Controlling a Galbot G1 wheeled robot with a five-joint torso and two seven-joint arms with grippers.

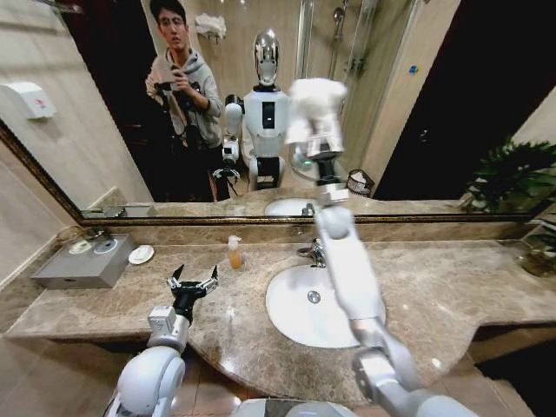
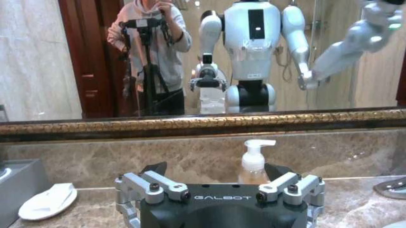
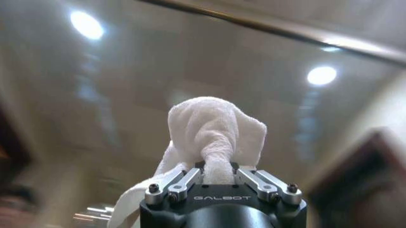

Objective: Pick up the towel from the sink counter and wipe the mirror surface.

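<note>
The white fluffy towel (image 1: 314,102) is held high against the mirror (image 1: 417,104), bunched in my right gripper (image 1: 318,143), whose arm reaches up over the basin. In the right wrist view the towel (image 3: 216,128) bulges out between the shut fingers of the right gripper (image 3: 217,167), with blurred glass and reflected ceiling lights behind it. My left gripper (image 1: 193,281) hovers open and empty low over the sink counter (image 1: 452,287), left of the basin. In the left wrist view this left gripper (image 2: 217,172) faces the mirror's bronze frame (image 2: 203,122).
A white oval basin (image 1: 300,304) and a chrome tap (image 1: 314,252) sit mid-counter. A soap pump bottle (image 1: 234,253) stands by the back wall, with a white soap dish (image 1: 141,254) and a grey tray box (image 1: 82,261) farther left. A potted plant (image 1: 512,178) stands at the right end.
</note>
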